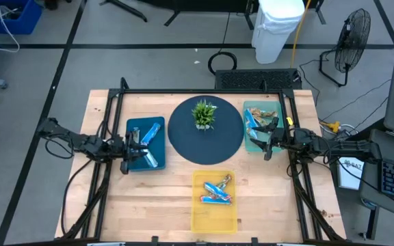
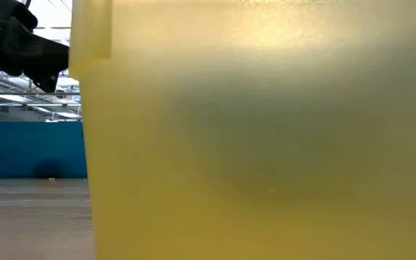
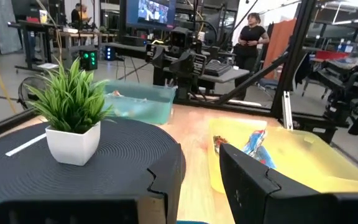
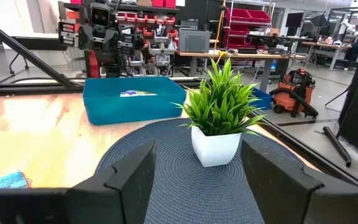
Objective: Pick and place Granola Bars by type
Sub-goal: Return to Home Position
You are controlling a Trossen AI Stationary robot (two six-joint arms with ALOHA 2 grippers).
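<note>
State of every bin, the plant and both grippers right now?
Blue bin: holds blue bars.
Yellow bin: holds mixed bars.
Teal bin: holds more bars.
Plant: upright on the mat.
Left gripper: open, empty, at blue bin.
Right gripper: open, empty, at teal bin.

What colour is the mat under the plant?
Dark blue; the mat shows best in the high view.

The plant (image 1: pixel 204 113) stands upright mid-mat (image 1: pixel 183 143), blocking the straight line between the blue bin (image 1: pixel 134 125) and teal bin (image 1: pixel 279 113); the left gripper (image 1: pixel 141 152) and right gripper (image 1: pixel 260 140) hang over those bins; bare table (image 1: pixel 149 205) flanks the yellow bin (image 1: pixel 214 217).
</note>
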